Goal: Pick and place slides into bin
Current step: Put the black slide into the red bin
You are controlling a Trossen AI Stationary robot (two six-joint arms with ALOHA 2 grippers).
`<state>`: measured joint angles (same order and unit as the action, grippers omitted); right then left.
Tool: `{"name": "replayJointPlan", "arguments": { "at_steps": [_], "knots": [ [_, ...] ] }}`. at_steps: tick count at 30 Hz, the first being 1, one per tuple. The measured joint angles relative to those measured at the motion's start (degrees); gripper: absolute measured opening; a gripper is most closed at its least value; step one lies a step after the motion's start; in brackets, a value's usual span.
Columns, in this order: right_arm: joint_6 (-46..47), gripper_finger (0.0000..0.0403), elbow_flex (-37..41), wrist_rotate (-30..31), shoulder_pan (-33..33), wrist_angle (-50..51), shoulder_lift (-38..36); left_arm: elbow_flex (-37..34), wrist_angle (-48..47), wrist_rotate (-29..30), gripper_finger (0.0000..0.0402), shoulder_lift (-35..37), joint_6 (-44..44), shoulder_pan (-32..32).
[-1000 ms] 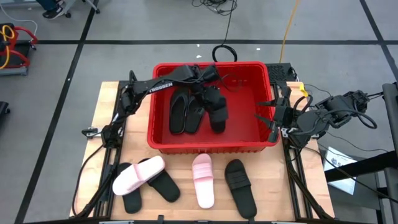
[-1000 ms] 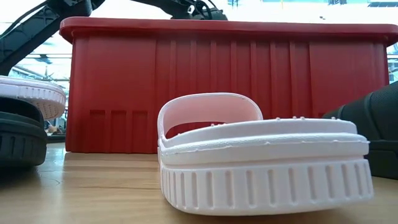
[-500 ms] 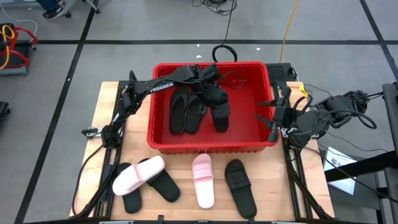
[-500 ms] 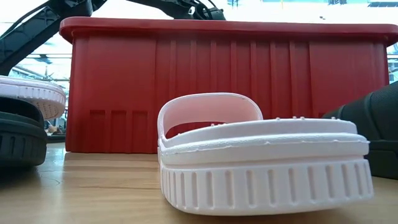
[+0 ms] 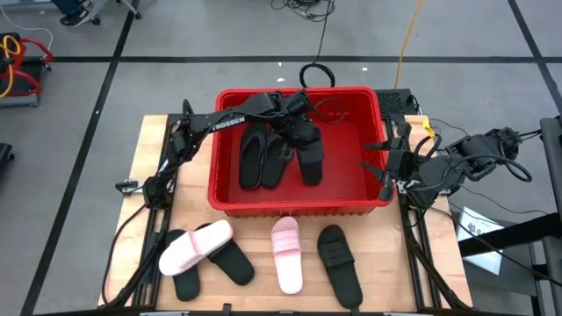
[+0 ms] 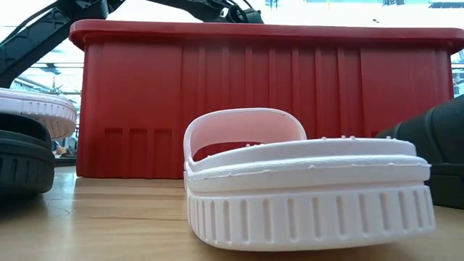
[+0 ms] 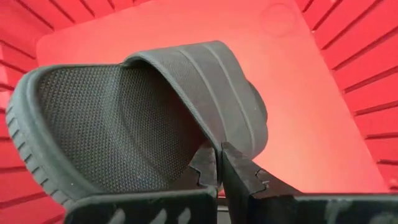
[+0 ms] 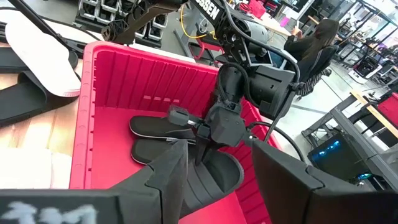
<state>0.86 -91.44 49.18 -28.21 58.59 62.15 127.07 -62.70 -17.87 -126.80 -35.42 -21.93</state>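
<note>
The red bin (image 5: 299, 207) stands mid-table. Two black slides (image 5: 262, 158) lie on its floor. My left gripper (image 5: 299, 132) reaches in from the far left and is shut on a third black slide (image 5: 310, 163), seen close in the left wrist view (image 7: 112, 124). My right gripper (image 5: 378, 156) hovers open at the bin's right wall, touching nothing. In front of the bin, on the table, lie two pink slides (image 5: 195, 246) (image 5: 287, 254) and black slides (image 5: 340, 263) (image 5: 230, 261); the left pink one lies on top of black ones. My left gripper pinches the edge of the black slide's strap (image 7: 213, 138) between its two fingertips (image 7: 205, 167). The fingers come slanting down from the bin's far side. The slide hangs below them inside the bin, footbed toward the wrist. Whether it touches the bin's floor I cannot tell.
The bin's walls (image 6: 261, 101) rise high around the left gripper. There is free floor in the bin's right half (image 5: 351, 158). A pink slide (image 6: 304, 188) fills the low view's foreground. Cables trail off the table's far and right sides.
My left gripper has turned a little at the wrist while staying over the same spot in the bin. The held black slide has swung slightly toward the bin's right with it. The right arm has kept still.
</note>
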Motion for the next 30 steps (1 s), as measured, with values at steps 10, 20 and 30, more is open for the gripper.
{"name": "replayJointPlan", "arguments": {
  "at_steps": [10,20,30],
  "knots": [
    [0.0,0.0169,0.0,0.0,0.0,0.0,0.0,0.2,1.2,4.3,0.0,-1.9,2.1,-0.3],
    [0.0,0.0169,0.0,0.0,0.0,0.0,0.0,0.1,1.5,7.5,0.0,-2.6,5.1,-0.7],
    [-0.2,0.0169,0.0,0.1,0.0,0.0,0.0,0.0,2.1,8.9,0.0001,-2.6,5.8,-1.2]
  ]
}}
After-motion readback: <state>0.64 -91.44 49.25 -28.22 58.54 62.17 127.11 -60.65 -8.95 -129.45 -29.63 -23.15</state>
